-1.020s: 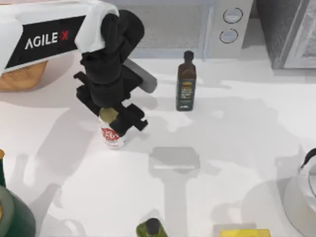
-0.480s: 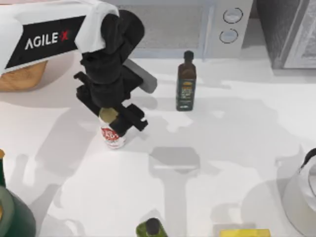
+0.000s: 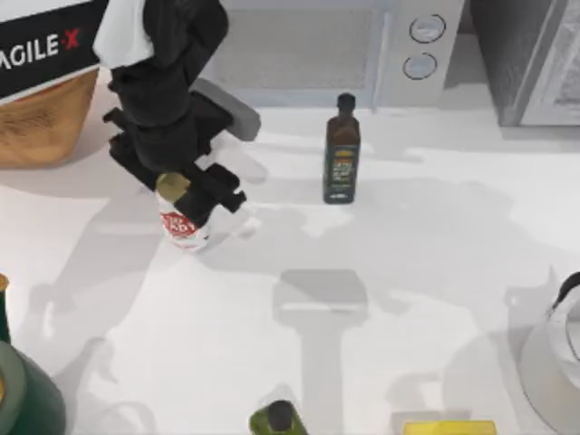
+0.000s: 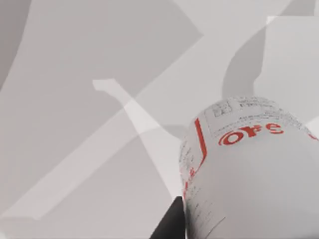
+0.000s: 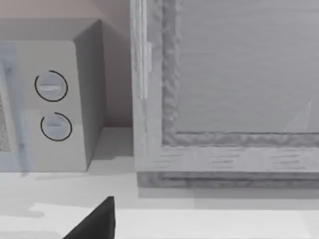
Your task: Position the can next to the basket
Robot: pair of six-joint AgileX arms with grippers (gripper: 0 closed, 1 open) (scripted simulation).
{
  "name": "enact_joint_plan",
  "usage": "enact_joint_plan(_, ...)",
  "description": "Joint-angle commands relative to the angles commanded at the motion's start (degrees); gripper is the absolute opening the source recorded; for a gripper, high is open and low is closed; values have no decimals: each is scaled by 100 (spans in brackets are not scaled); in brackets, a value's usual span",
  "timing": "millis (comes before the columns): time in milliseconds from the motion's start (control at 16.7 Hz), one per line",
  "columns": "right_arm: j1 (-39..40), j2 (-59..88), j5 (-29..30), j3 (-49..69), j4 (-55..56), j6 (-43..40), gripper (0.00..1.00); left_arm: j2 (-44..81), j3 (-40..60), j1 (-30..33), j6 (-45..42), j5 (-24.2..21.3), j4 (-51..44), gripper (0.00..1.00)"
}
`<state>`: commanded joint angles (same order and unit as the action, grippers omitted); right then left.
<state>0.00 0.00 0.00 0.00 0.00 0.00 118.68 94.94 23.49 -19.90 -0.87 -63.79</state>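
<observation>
One left hand (image 3: 186, 195) grips the white, red-lettered can (image 3: 182, 227) by its upper part, near the wicker basket (image 3: 41, 122) at the desk's (image 3: 408, 272) left.

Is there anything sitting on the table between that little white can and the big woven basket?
No. In the top view, only bare white tabletop lies between the can, held by the left hand, and the basket.

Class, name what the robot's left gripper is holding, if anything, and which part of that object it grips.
The left gripper holds the can, gripped near its top.
</observation>
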Motion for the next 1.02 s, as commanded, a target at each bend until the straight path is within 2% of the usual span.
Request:
enact_joint_plan(300,0,0,0,0,0,0,100,-925,130,-1693,-95,-87,-477,0)
enact_joint_plan(600,0,0,0,0,0,0,100,-848,-540,-3508,97,45,-121,0)
enact_joint_plan(780,0,0,0,0,0,0,100,-520,-920,-3974,174,81,209,0)
enact_joint_plan(1020,0,0,0,0,0,0,100,-479,-962,-4010,177,78,250,0)
